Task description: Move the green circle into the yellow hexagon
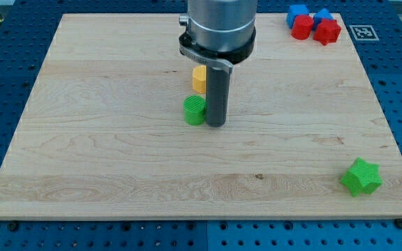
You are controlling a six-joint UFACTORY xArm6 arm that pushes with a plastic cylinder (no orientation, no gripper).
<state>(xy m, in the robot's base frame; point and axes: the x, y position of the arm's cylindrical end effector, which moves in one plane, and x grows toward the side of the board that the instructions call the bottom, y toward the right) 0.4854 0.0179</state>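
The green circle (pixel 195 110) lies near the middle of the wooden board (pixel 82 139). The yellow hexagon (pixel 199 79) sits just above it toward the view's top, partly hidden behind the rod, with a small gap between the two. My tip (pixel 216 125) rests on the board right beside the green circle, on its right side, touching or nearly touching it.
A green star (pixel 361 176) lies at the view's bottom right. A cluster of two blue blocks (pixel 298 12) and two red blocks (pixel 326 32) sits at the board's top right corner. A fiducial marker (pixel 361 31) lies off the board's right edge.
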